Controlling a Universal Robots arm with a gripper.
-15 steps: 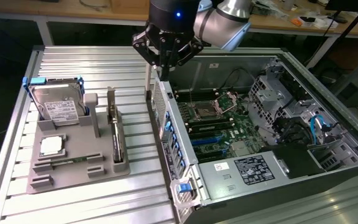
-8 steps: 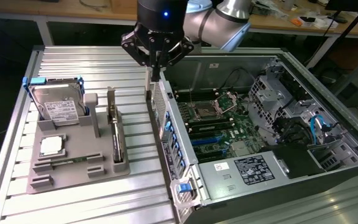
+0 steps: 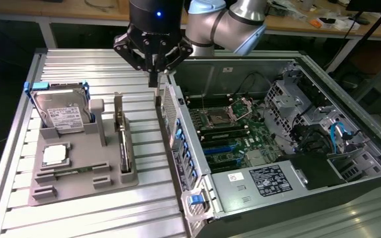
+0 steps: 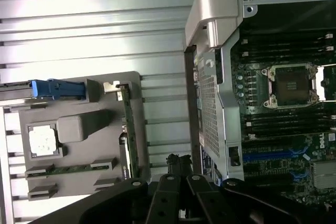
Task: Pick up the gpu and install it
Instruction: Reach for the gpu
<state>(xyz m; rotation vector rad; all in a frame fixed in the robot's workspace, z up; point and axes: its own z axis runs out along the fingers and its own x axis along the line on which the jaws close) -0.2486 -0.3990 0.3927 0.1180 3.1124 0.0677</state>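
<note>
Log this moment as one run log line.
pincer: shut, empty, hovering by case corner | gpu: on edge in grey holder, untouched | install: not done

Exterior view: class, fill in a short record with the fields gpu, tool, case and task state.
gpu: standing on edge in the grey holder, nothing touching it
tool: over the table, by the case's far corner, apart from the gpu
case: open, motherboard exposed, at the exterior view's right
task state: gpu not yet picked up
</note>
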